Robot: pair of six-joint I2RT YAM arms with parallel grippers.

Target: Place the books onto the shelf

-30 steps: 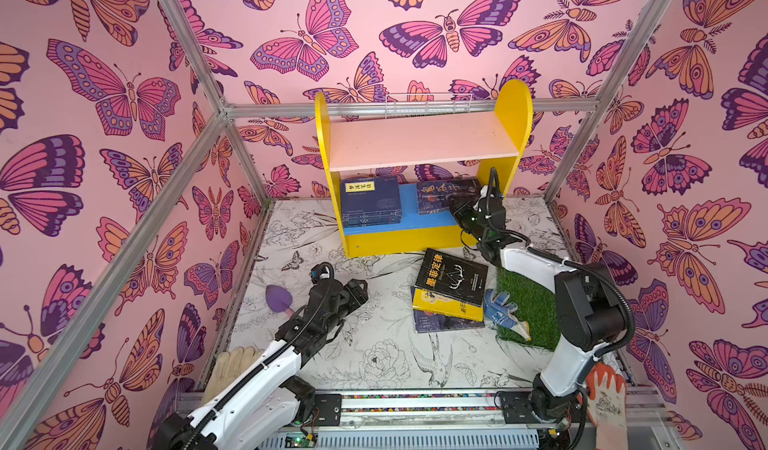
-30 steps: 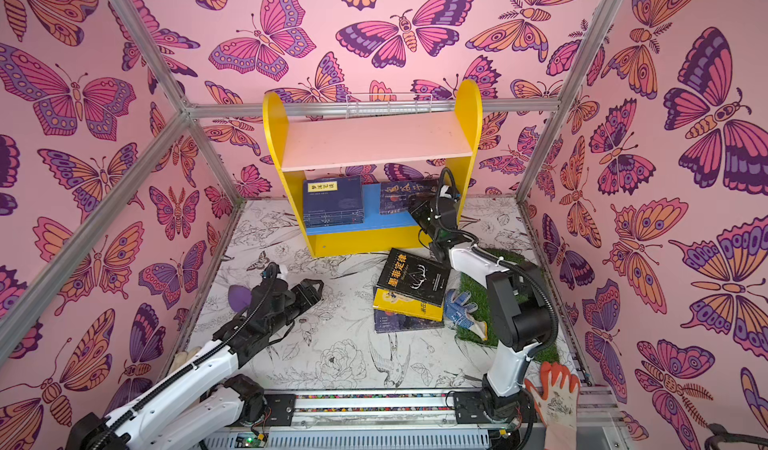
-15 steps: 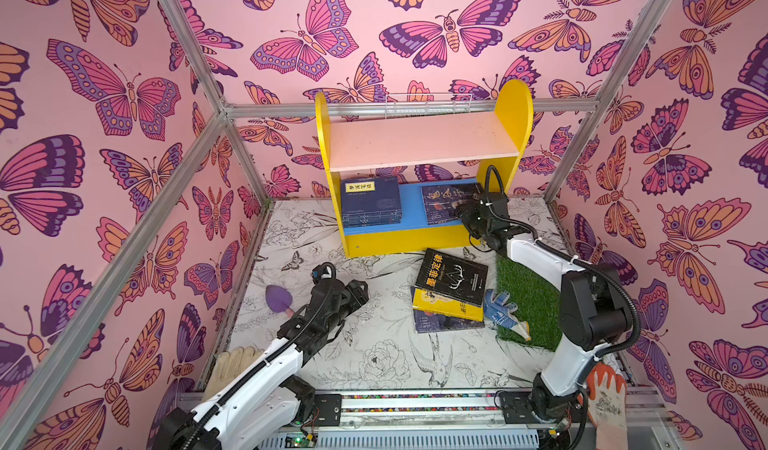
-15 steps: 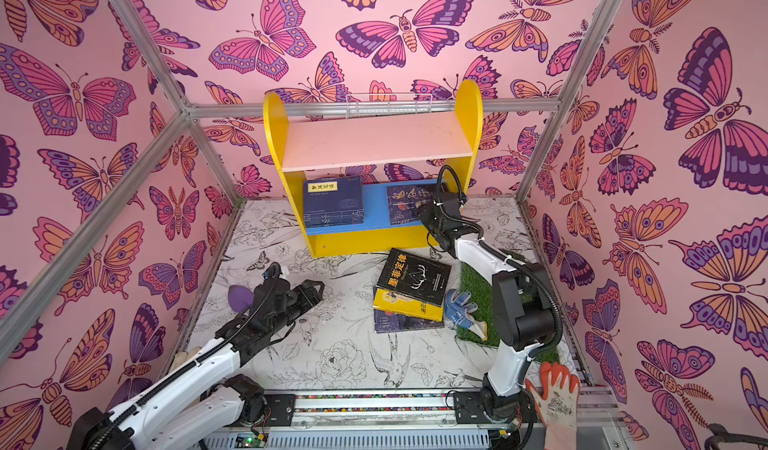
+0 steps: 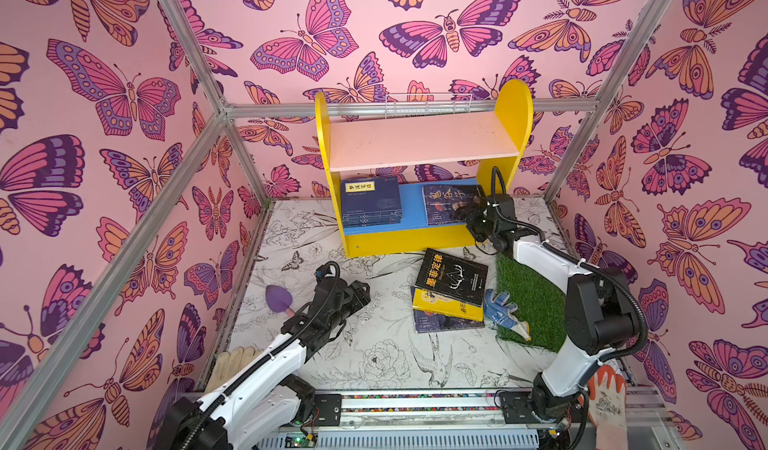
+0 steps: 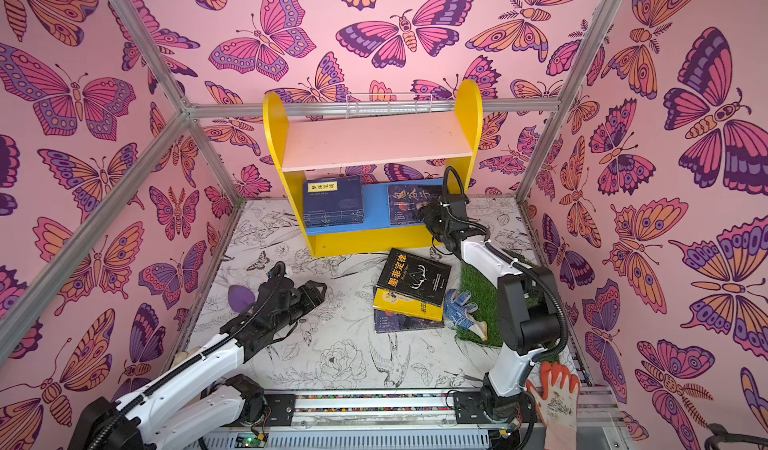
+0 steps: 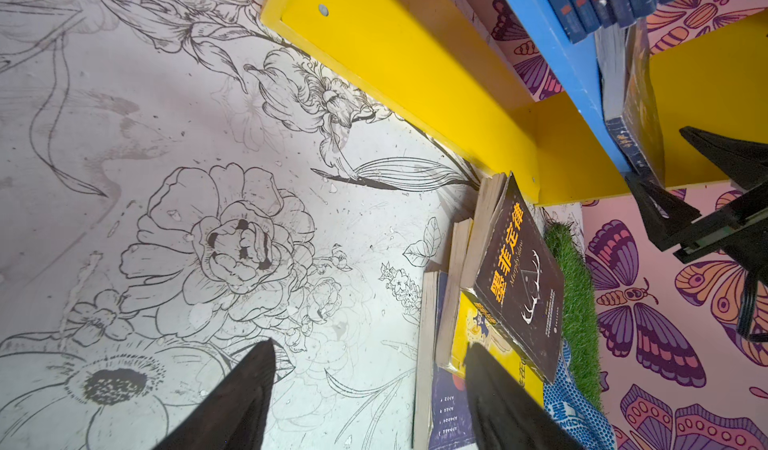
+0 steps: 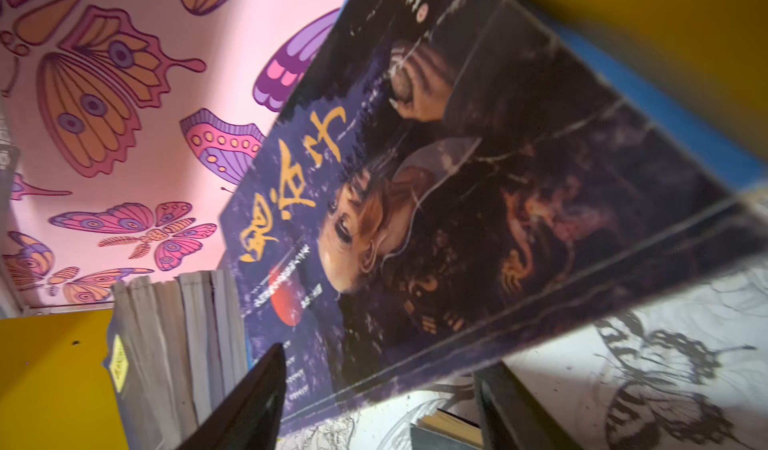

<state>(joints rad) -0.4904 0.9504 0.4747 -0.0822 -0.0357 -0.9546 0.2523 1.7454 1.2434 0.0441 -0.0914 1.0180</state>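
Both jaws stand wide and empty, the right close by the portrait book (image 5: 446, 203) on the lower board (image 5: 413, 208) of the shelf (image 5: 419, 240); I judge the paperbacks (image 5: 451, 279) stacked before the shelf light, floppy, best pinched spine-side

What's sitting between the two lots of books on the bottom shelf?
Nothing: only bare blue board separates the navy stack from the portrait book. This shows in both top views.

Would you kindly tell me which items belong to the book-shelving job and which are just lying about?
Job: shelf, navy stack, portrait book, black book, yellow book, dark book underneath.
Lying about: blue dotted glove, grass mat, purple object, orange glove.
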